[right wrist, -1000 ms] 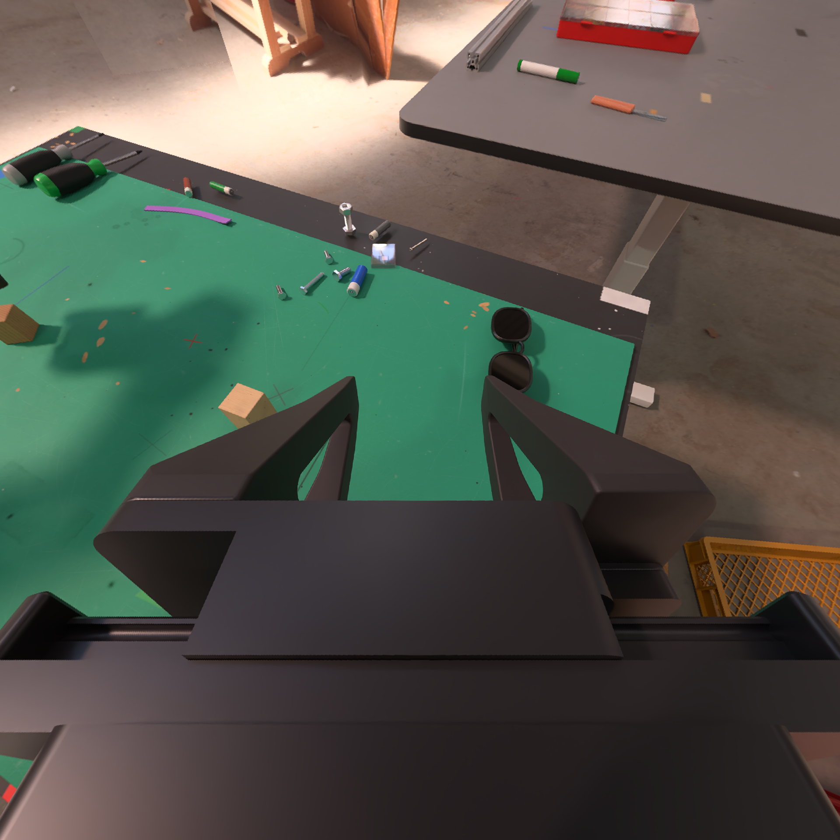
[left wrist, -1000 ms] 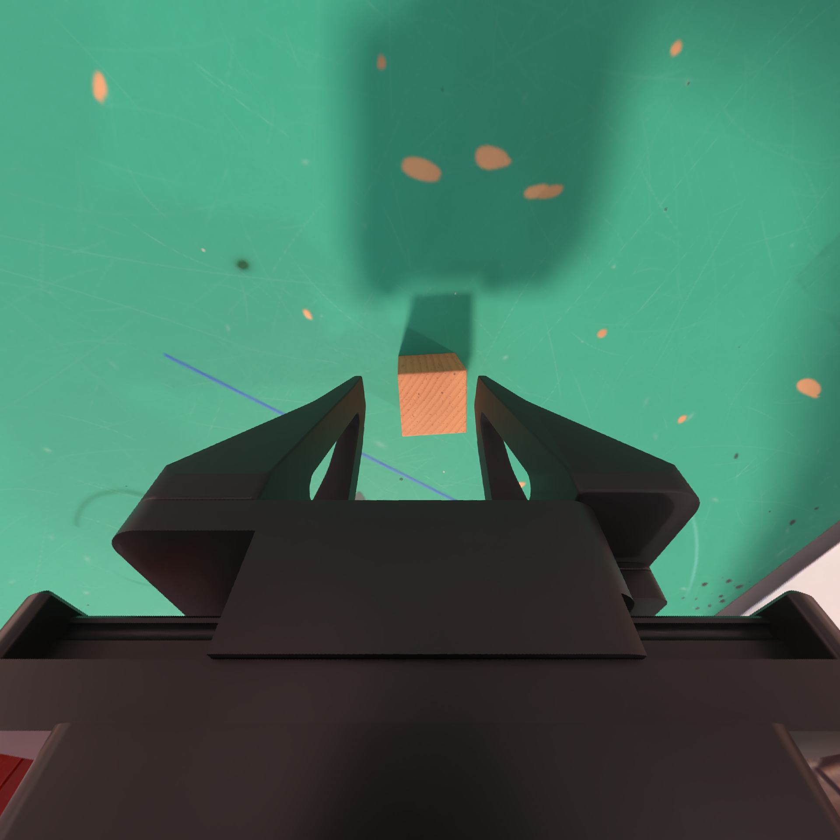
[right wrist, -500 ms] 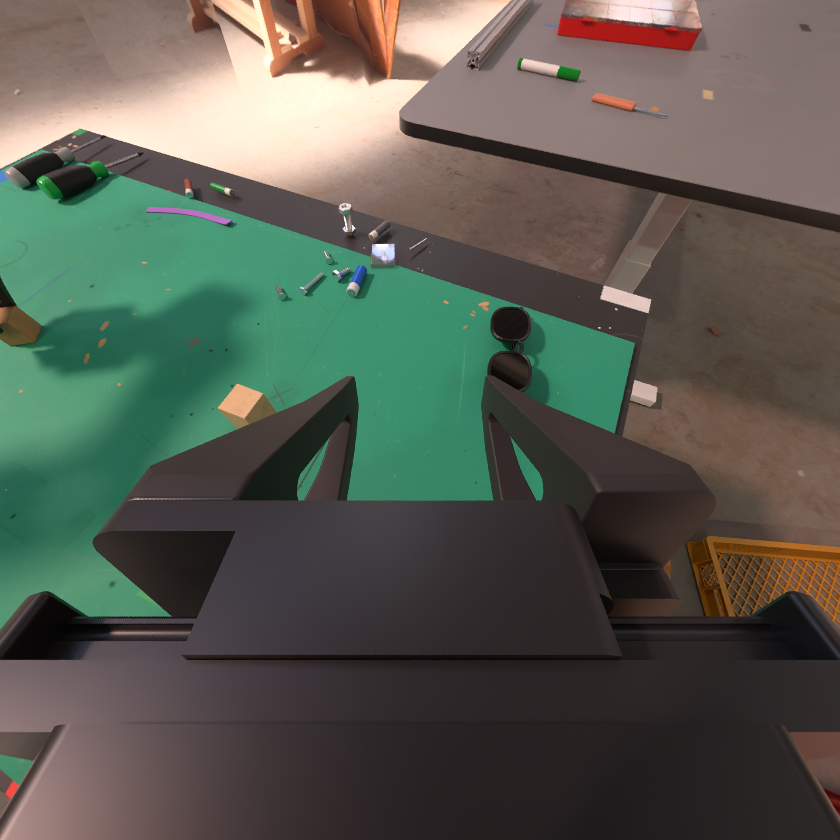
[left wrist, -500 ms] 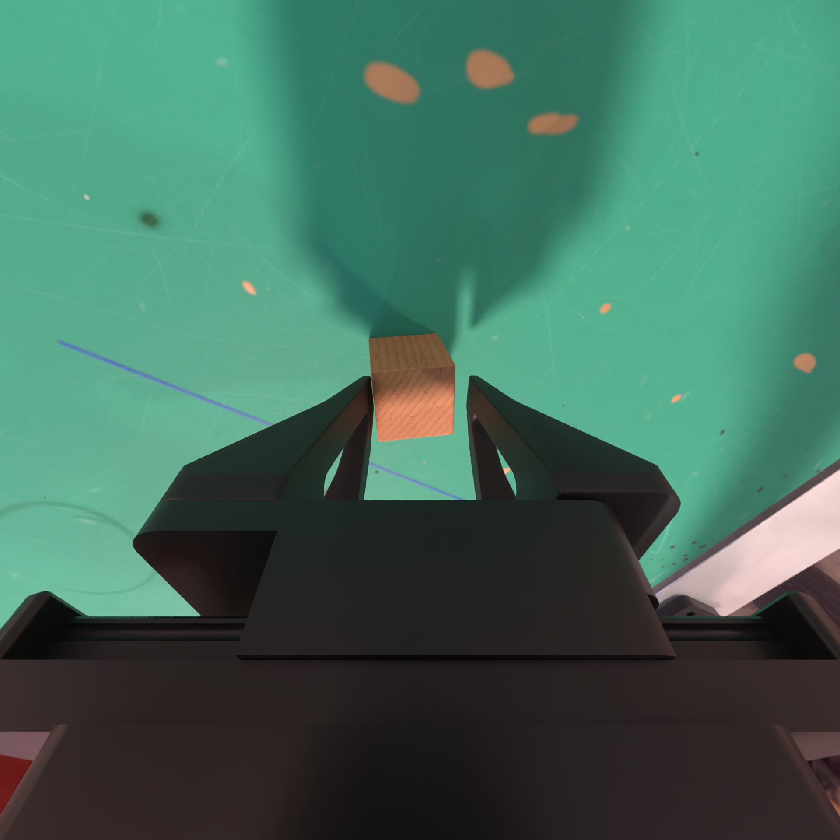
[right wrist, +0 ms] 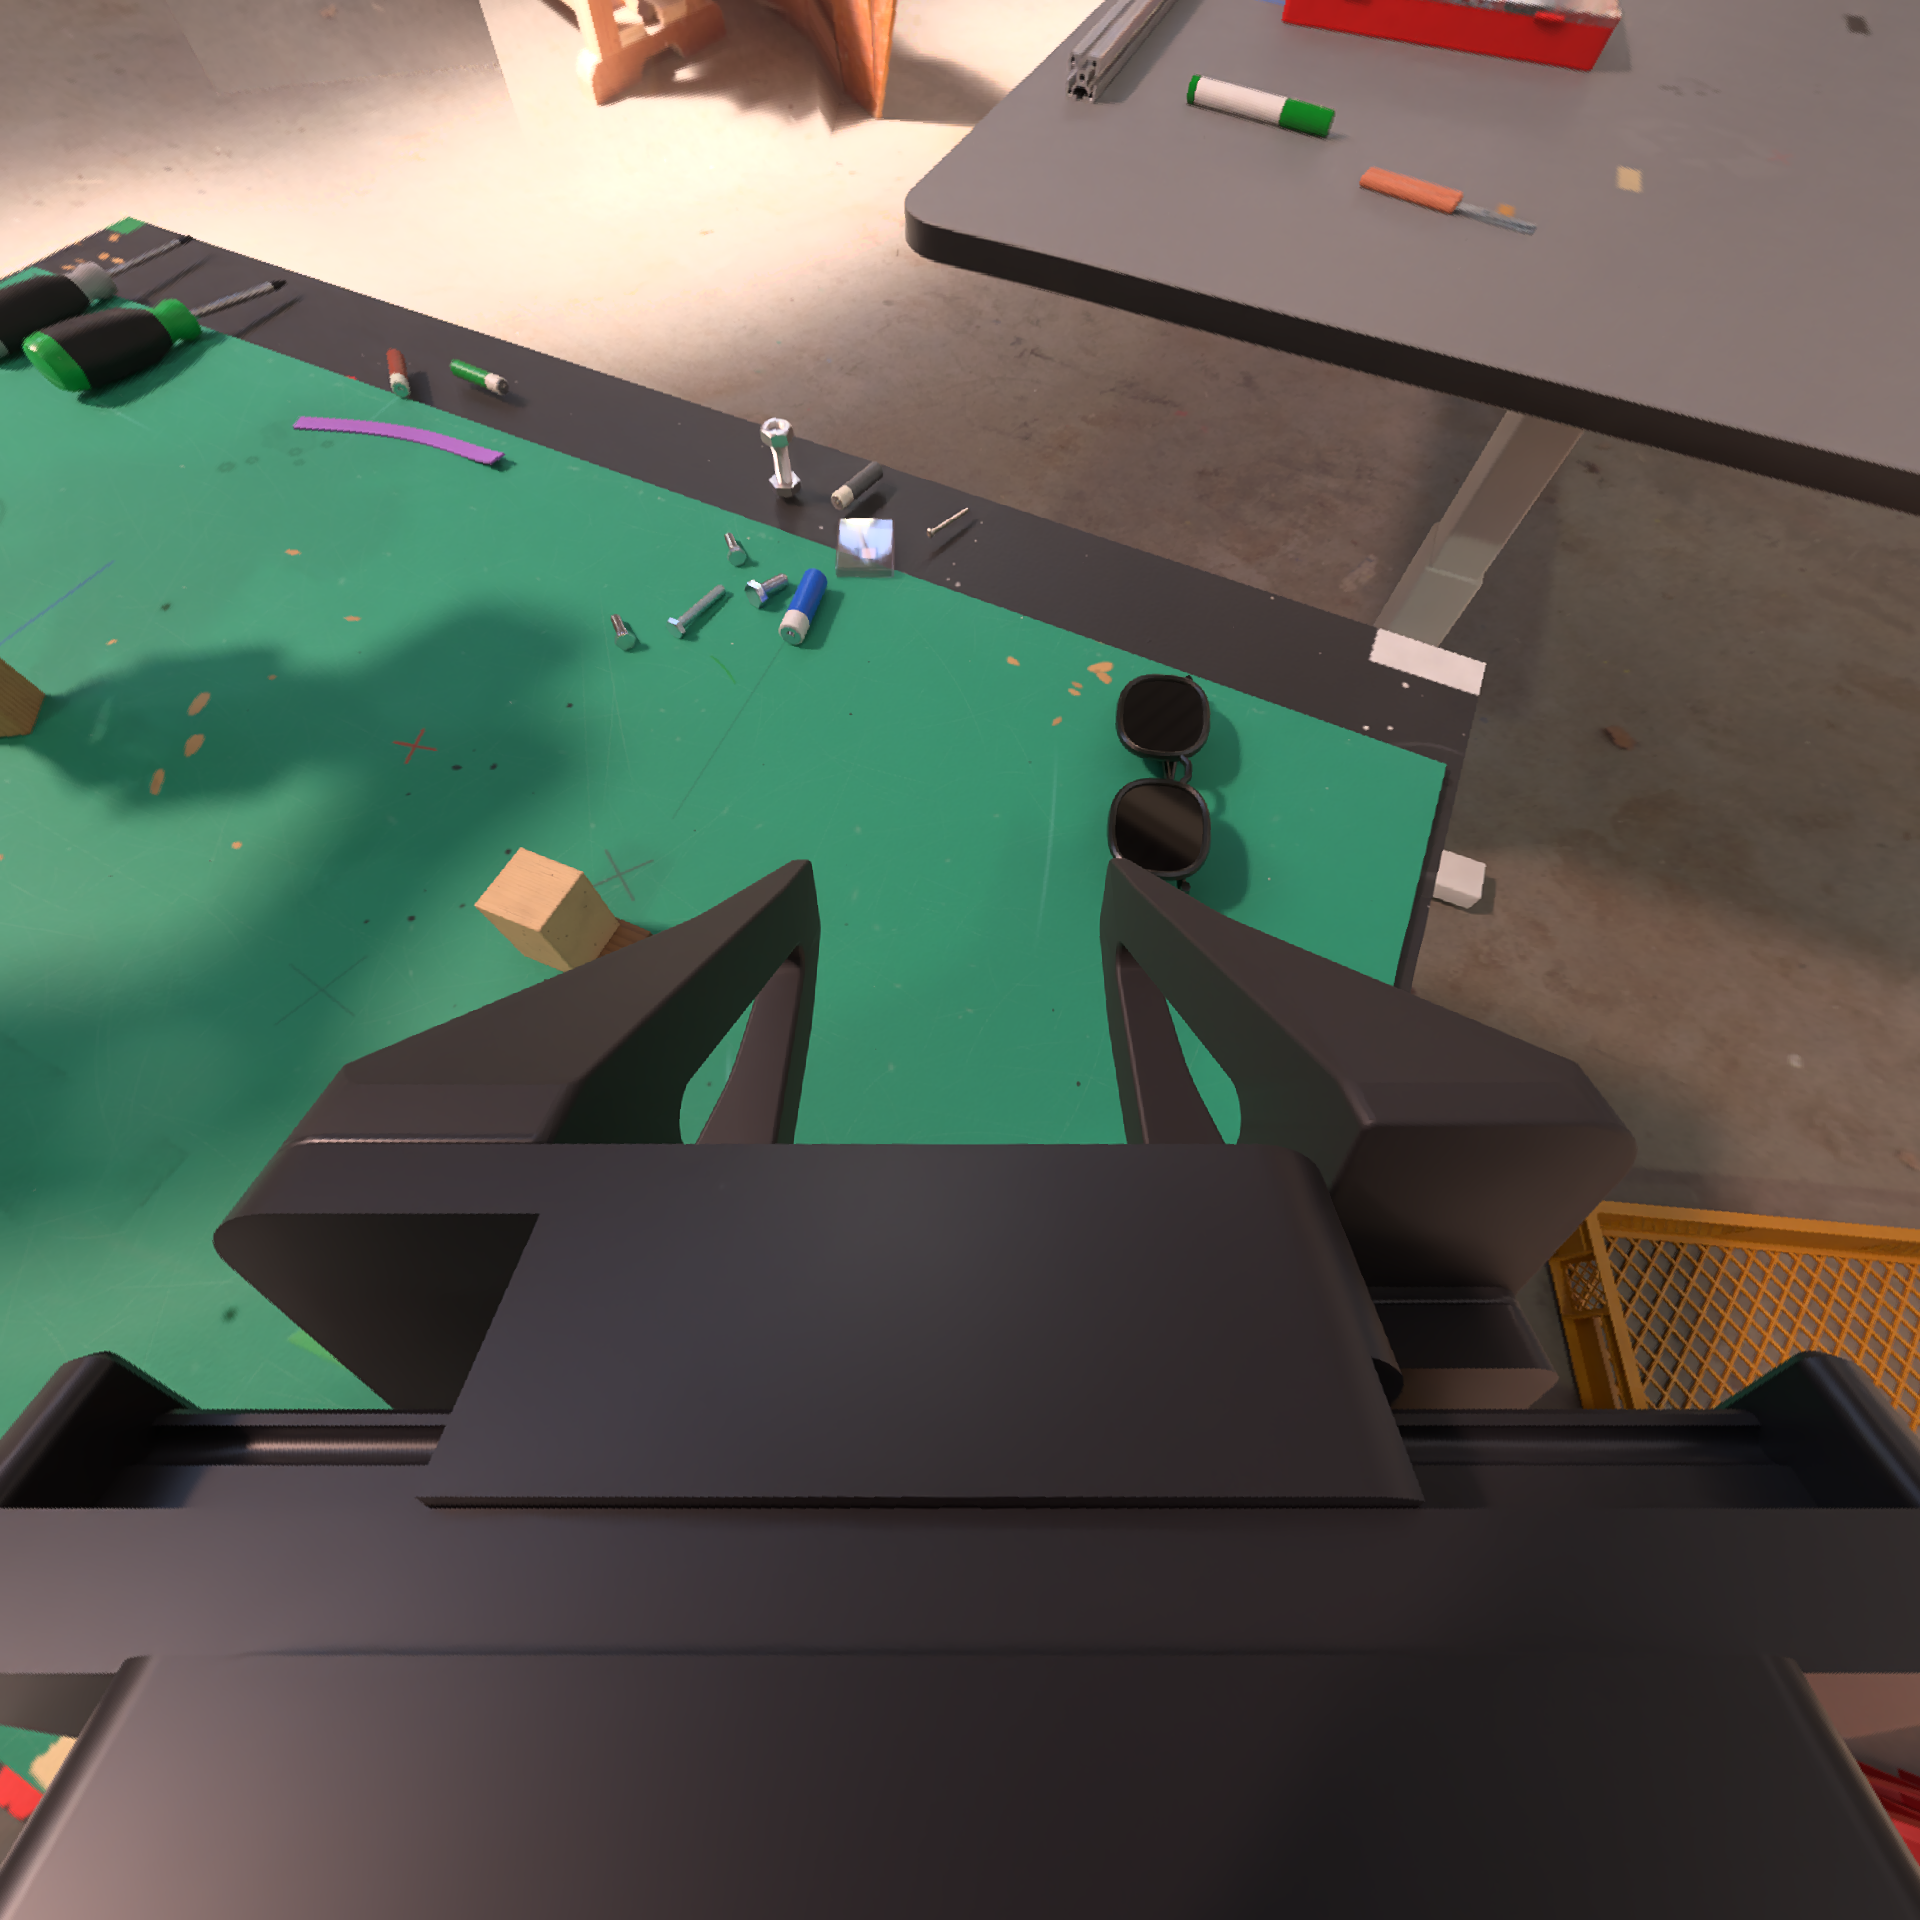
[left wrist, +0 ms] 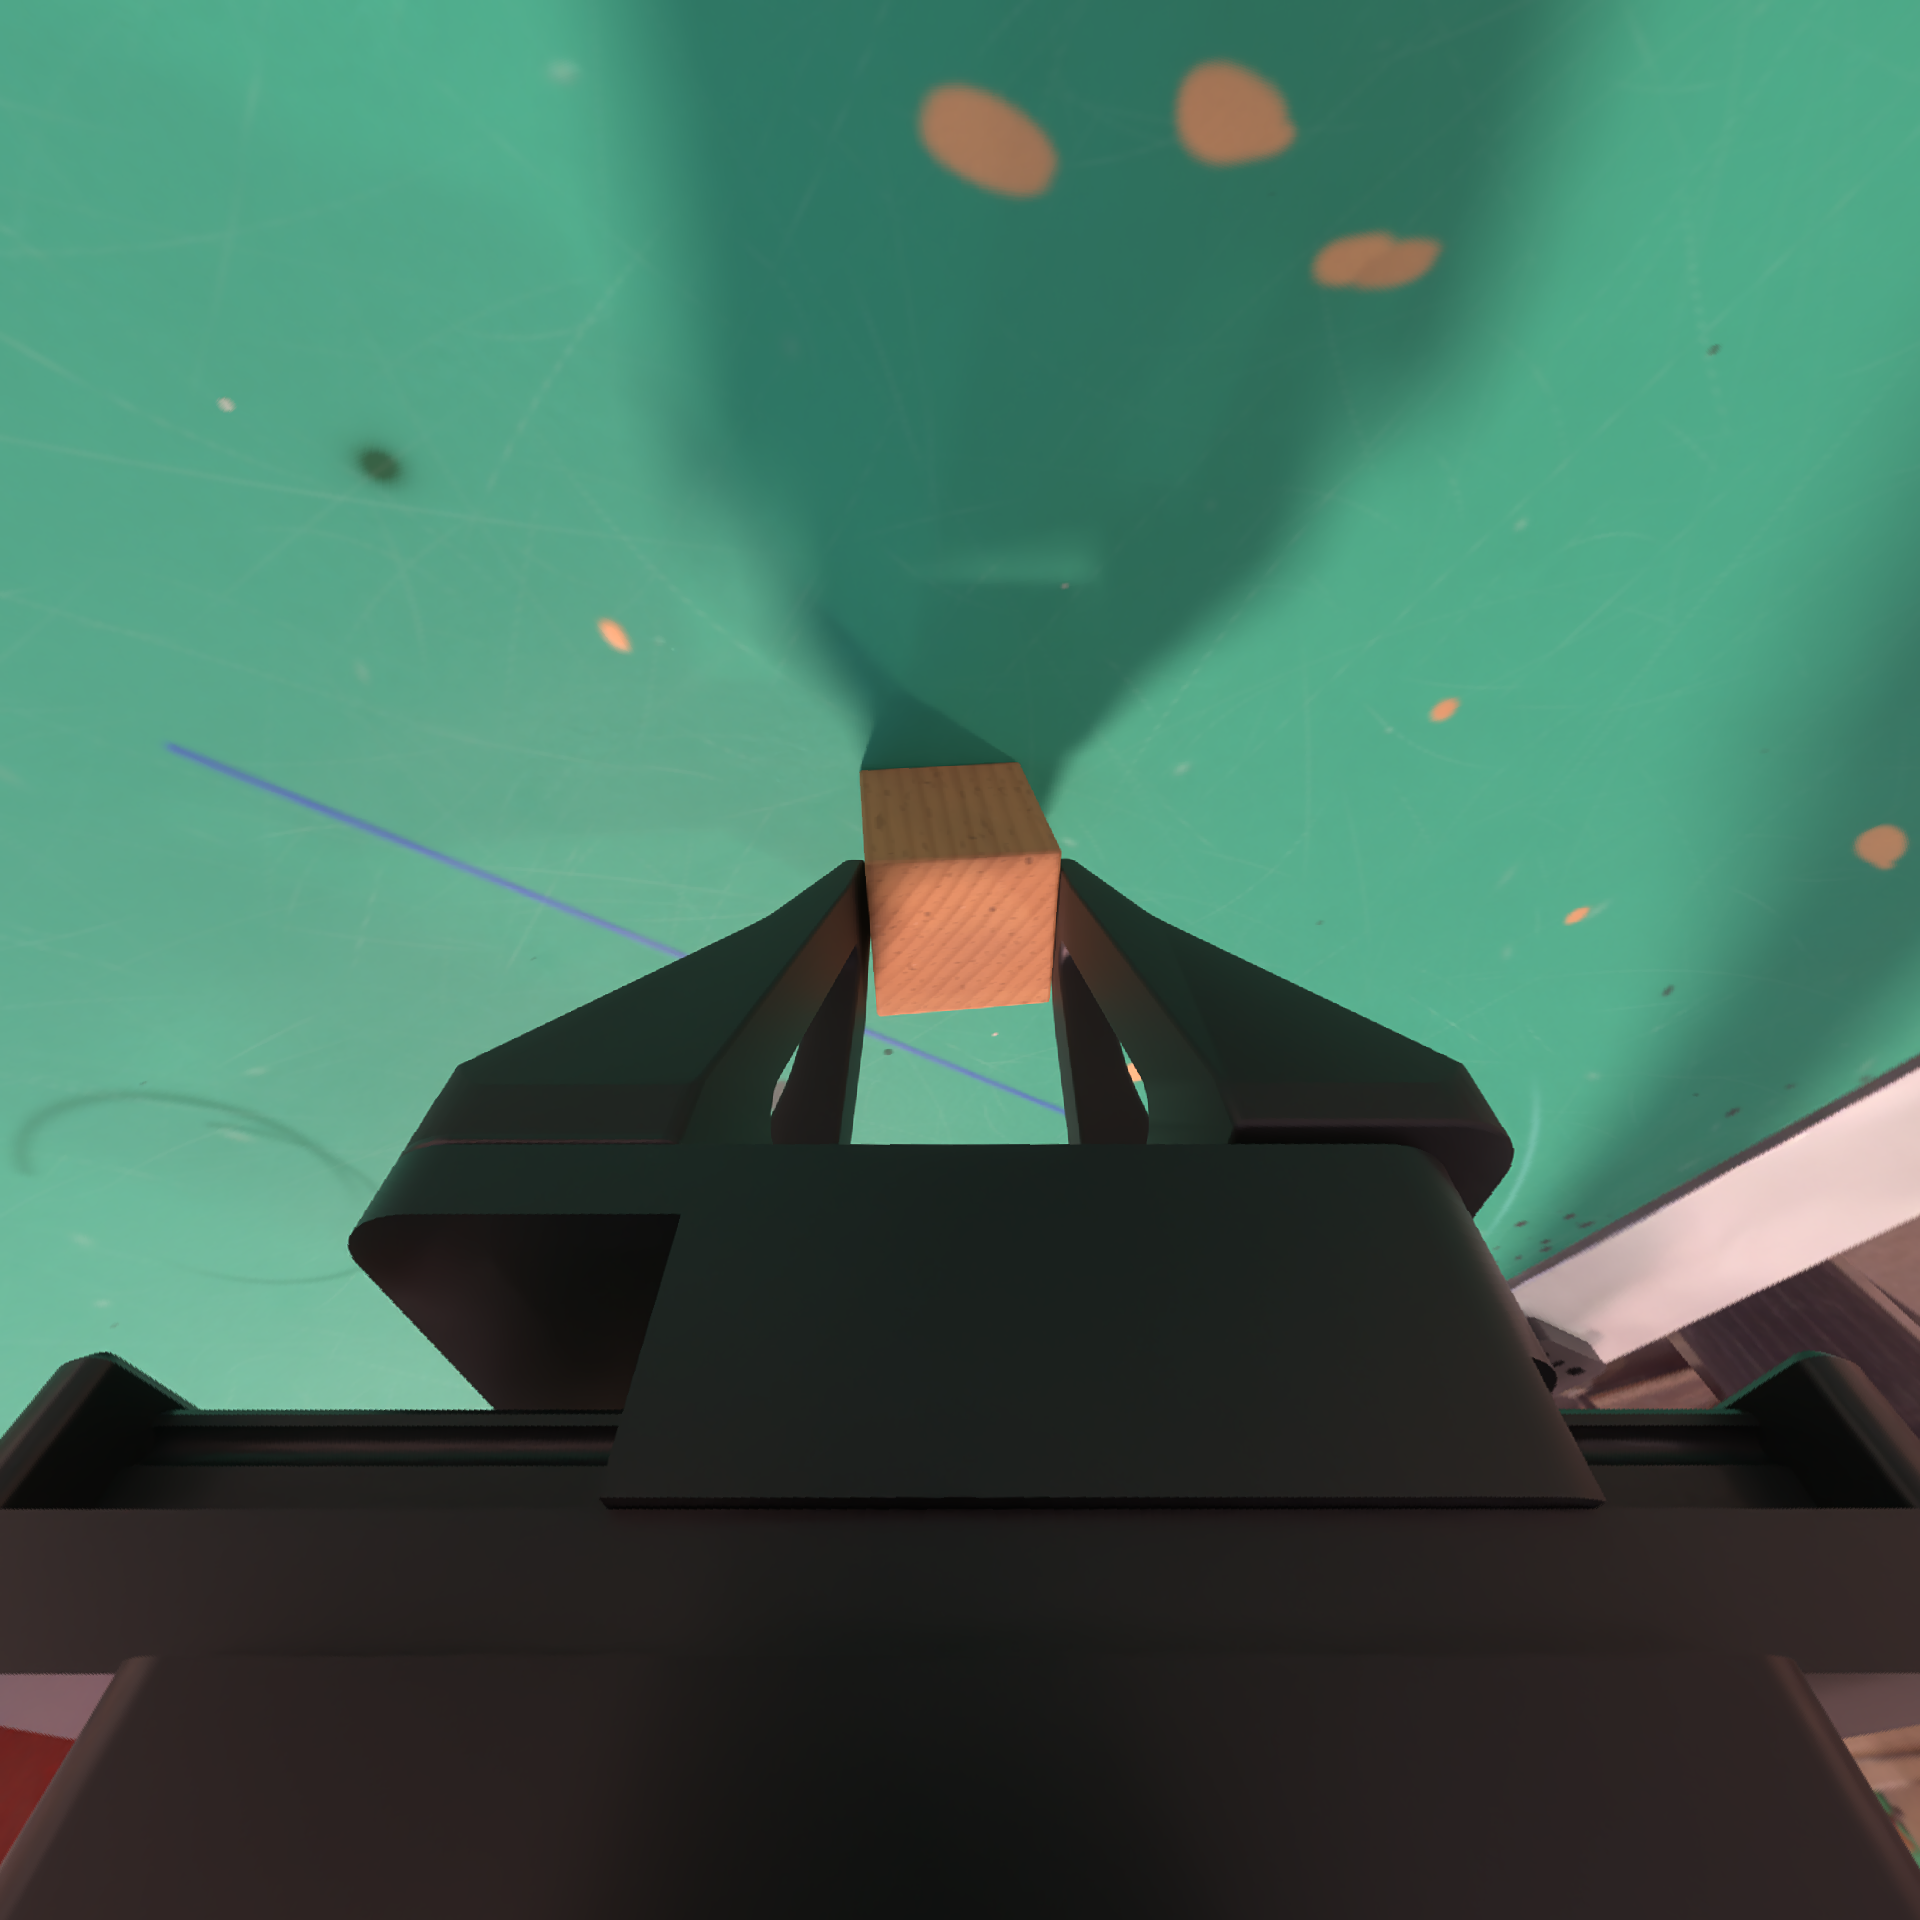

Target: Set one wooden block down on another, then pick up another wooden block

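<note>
The left claw (left wrist: 961, 868) pinches a wooden block (left wrist: 958, 925) between its fingertips, low over the green bench (left wrist: 416, 520), likely for carrying; the right claw (right wrist: 956, 873) hangs open and empty. Farther left lies a second block (right wrist: 545, 904), probably the stacking base.

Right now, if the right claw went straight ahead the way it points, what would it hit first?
Nothing lies between the open right claw and the green mat, so probably bare mat. The sunglasses sit just right of that line and the wooden block left, though depth is unclear.
</note>
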Robot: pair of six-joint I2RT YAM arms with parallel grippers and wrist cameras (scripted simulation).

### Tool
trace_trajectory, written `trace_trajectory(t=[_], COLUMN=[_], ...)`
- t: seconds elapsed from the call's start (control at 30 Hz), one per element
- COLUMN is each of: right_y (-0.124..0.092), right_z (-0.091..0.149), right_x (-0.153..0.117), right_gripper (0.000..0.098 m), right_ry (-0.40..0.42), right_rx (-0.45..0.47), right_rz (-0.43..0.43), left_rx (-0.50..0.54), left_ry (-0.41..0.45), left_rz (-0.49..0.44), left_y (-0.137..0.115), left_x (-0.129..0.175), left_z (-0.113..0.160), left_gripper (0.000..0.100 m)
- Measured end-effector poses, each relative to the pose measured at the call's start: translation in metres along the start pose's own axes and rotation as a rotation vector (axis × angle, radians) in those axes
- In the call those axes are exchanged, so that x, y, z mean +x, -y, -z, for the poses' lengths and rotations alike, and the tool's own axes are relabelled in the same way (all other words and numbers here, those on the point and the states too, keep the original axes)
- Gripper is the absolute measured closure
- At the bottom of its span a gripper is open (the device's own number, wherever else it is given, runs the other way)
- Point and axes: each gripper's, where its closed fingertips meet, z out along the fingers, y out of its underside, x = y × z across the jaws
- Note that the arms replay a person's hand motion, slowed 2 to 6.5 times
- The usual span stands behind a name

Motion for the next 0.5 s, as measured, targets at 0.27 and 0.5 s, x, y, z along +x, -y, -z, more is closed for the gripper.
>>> trace_trajectory(t=[0.27, 0.5], right_y=[-0.002, -0.004], right_z=[-0.001, -0.003], right_x=[0.001, 0.001], right_gripper=[0.0516, 0.0516], right_ry=[-0.007, -0.013], right_rx=[-0.012, -0.021], right_rz=[0.005, 0.006], left_rx=[0.097, 0.428], left_ry=[0.128, 0.246], left_rz=[0.020, 0.135], left_y=[0.000, 0.013], left_x=[-0.023, -0.047], left_z=[0.023, 0.095], left_gripper=[0.071, 0.071])
